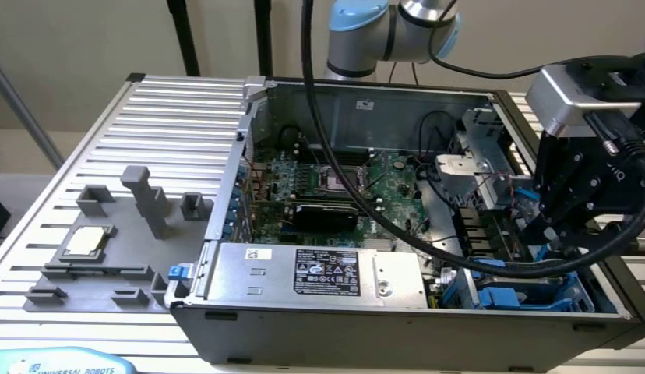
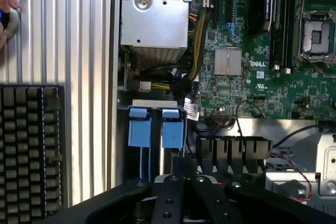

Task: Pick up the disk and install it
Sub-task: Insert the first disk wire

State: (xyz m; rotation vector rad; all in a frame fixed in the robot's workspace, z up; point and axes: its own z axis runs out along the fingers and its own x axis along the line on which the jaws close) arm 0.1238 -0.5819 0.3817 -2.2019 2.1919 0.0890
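station check, disk install. landmark: the power supply [image 1: 312,273], the silver box with a black label along the open case's near wall.

- my gripper [image 1: 551,238] hangs above the open case, past the power supply's end, over the blue drive bay [image 1: 577,288] in the case's corner.
- from the wrist, the gripper [image 2: 185,169] sits right at the bay, with the power supply [image 2: 155,19] straight beyond it.
- disk [image 2: 173,129]: seen end-on by its blue carrier, standing in the bay, just beside my gripper. a second blue carrier end [image 2: 140,129] stands right next to it, the two side by side between my gripper and the power supply.
- my gripper is nearly closed, not gripping the disk.
- motherboard [image 1: 333,187] lies behind the power supply, cables crossing it.
- grey fixture [image 1: 104,257] with a small square chip [image 1: 83,243] sits on the ribbed table [image 1: 177,117] outside the case, off the power supply's other end.
- a person's hand [image 2: 5,9] rests on that table, outside the case wall by the power supply.
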